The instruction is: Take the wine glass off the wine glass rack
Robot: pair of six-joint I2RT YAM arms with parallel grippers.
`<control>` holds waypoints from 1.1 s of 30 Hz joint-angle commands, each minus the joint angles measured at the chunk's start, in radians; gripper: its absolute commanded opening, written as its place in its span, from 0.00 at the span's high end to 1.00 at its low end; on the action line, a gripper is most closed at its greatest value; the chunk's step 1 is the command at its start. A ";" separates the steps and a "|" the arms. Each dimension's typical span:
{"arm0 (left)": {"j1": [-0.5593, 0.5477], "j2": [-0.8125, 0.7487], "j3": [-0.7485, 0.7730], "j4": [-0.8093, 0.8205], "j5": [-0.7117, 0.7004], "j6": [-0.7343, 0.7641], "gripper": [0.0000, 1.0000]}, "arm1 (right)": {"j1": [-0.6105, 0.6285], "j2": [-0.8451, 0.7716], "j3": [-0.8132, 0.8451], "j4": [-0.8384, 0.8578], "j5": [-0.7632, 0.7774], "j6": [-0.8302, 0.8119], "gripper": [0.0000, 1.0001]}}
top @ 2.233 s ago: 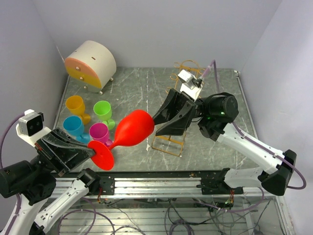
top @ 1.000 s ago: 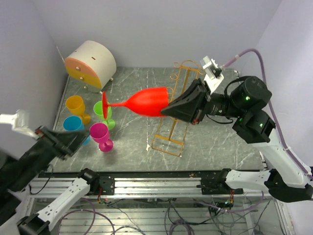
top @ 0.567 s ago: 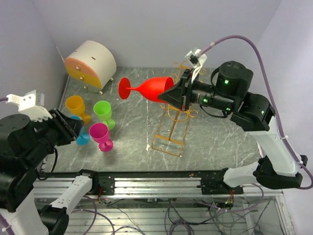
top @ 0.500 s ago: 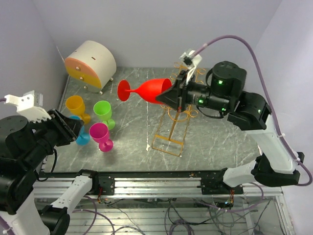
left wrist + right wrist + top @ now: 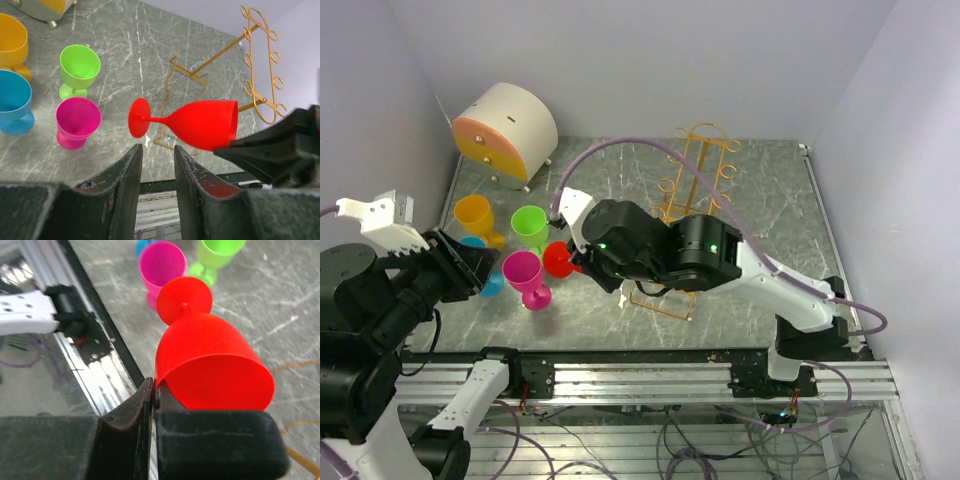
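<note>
Pinching the rim wall of the red wine glass [image 5: 200, 122], the right jaws are pressed together on it, one finger inside the bowl and one outside, as the right wrist view shows. The glass is off the wine glass rack [image 5: 695, 185] and touches none of its hooks. It hangs sideways in the air over the table [image 5: 620, 180], bowl mouth toward the right arm [image 5: 700, 255] and foot pointing left. In the top view the red foot sits just beside the pink glass [image 5: 77, 120]; cannot tell whether they touch. In the left wrist view the bowl overlaps the rack's rectangular base, with the foot left of it.

The rack stands on the table right of centre, leaning, arched top toward the far side, no glass on its loops.

Left jaws are spread with a clear gap and nothing between them. They are held above the near left edge, looking down at the cups. The left arm [image 5: 380, 290] is well apart from the red glass.

The green glass [image 5: 79, 67], blue glass [image 5: 12, 105] and orange glass [image 5: 12, 40] stand upright at the left with the pink one. A round cream and orange box [image 5: 505, 130] sits in the far left corner.
</note>
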 commanded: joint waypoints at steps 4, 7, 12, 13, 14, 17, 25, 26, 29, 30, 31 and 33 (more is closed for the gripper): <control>0.012 -0.069 -0.065 -0.008 -0.006 0.018 0.58 | -0.001 0.070 0.071 -0.144 0.055 0.030 1.00; 0.012 -0.086 -0.095 -0.003 -0.010 0.017 0.58 | -0.002 0.108 0.024 -0.146 0.008 0.036 1.00; 0.012 -0.107 -0.119 -0.004 -0.009 0.020 0.58 | -0.001 0.179 -0.014 -0.153 -0.020 0.042 1.00; 0.012 -0.110 -0.122 -0.005 -0.009 0.022 0.58 | -0.001 0.191 -0.014 -0.150 -0.023 0.041 1.00; 0.011 -0.113 -0.127 -0.005 -0.009 0.022 0.59 | -0.001 0.203 -0.015 -0.145 -0.032 0.038 1.00; 0.012 -0.124 -0.141 -0.004 -0.007 0.022 0.59 | -0.003 0.239 -0.015 -0.126 -0.045 0.021 1.00; 0.012 -0.157 -0.181 -0.009 -0.014 0.021 0.59 | -0.034 0.365 0.014 -0.079 -0.120 -0.018 1.00; 0.012 -0.162 -0.187 -0.010 -0.014 0.022 0.59 | -0.038 0.380 0.018 -0.076 -0.130 -0.023 1.00; 0.012 -0.173 -0.202 -0.014 -0.025 0.024 0.59 | -0.049 0.424 0.035 -0.067 -0.148 -0.033 1.00; 0.012 -0.176 -0.205 -0.015 -0.026 0.025 0.59 | -0.053 0.433 0.045 -0.064 -0.148 -0.035 1.00; 0.012 -0.179 -0.209 -0.015 -0.025 0.024 0.59 | -0.058 0.443 0.052 -0.061 -0.150 -0.037 1.00; 0.012 -0.184 -0.218 -0.015 -0.020 0.023 0.59 | -0.066 0.455 0.066 -0.053 -0.160 -0.043 1.00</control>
